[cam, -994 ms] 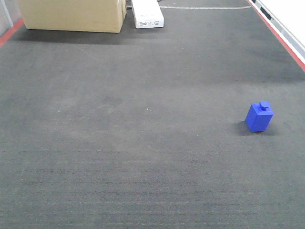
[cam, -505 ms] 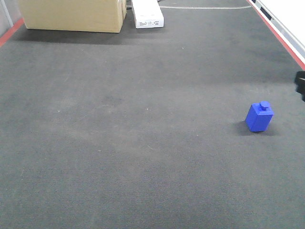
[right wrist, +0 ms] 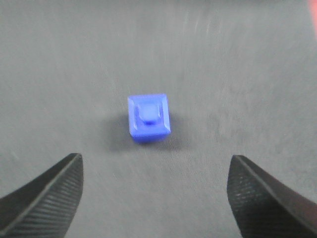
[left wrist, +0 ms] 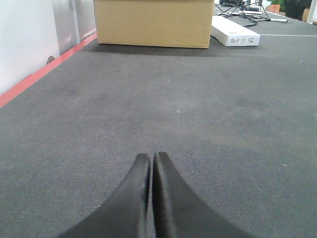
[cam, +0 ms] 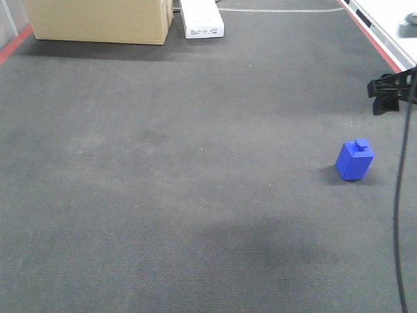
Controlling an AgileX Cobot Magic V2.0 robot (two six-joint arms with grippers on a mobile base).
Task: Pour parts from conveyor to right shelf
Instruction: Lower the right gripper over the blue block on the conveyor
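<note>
On the conveyor (cam: 195,195), blue block (cam: 355,160) — right tool (right wrist: 154,166) spread wide above it, left tool (left wrist: 150,159) closed, cardboard box (cam: 98,19) contents hidden

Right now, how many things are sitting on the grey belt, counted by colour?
Blue: 1, the small block
Brown: 1, the cardboard box
White: 1, the flat box
Total: 3

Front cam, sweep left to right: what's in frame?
cardboard box → white carton → blue block → black end of the right arm at the frame edge
</note>
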